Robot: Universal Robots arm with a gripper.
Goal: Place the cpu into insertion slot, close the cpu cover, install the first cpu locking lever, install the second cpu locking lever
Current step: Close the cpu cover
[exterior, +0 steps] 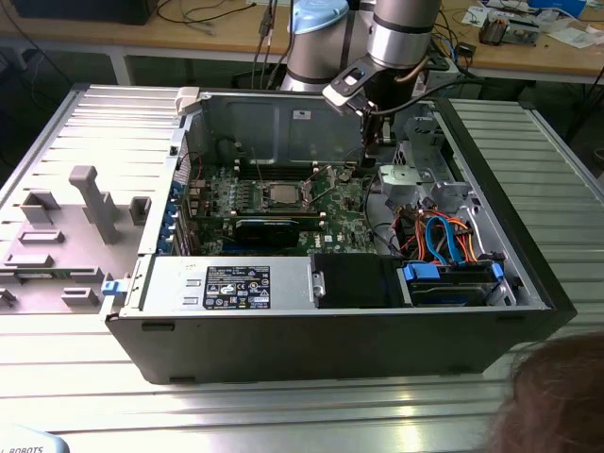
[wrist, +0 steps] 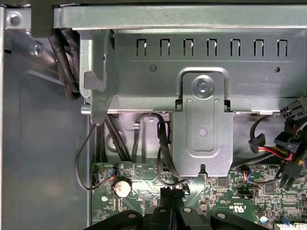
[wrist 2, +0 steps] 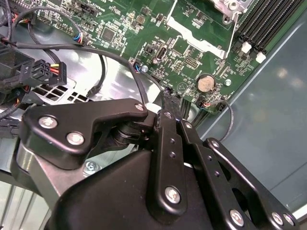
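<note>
The cpu (exterior: 281,195), a small square with a dull silver top, lies in the insertion slot (exterior: 263,202) in the middle of the green motherboard (exterior: 340,203). I cannot tell whether the cpu cover lies flat over it. A corner of the slot's metal rim (wrist 2: 229,5) shows in the second wrist view, with a thin metal lever rod (wrist 2: 233,36) beside it. My gripper (exterior: 370,142) hangs inside the case to the exterior view's right of the slot, apart from it. Its black fingers meet, shut on nothing, above the board's edge in both wrist views (wrist 2: 167,103) (wrist: 171,192).
A coin battery (wrist 2: 206,83) sits just past the fingertips. A grey metal drive cage (wrist: 201,129) and looping black cables (wrist: 84,158) stand close ahead. Orange and blue cables (exterior: 444,236) fill the case's right side. A black card (exterior: 269,226) and the power supply (exterior: 236,283) lie nearer.
</note>
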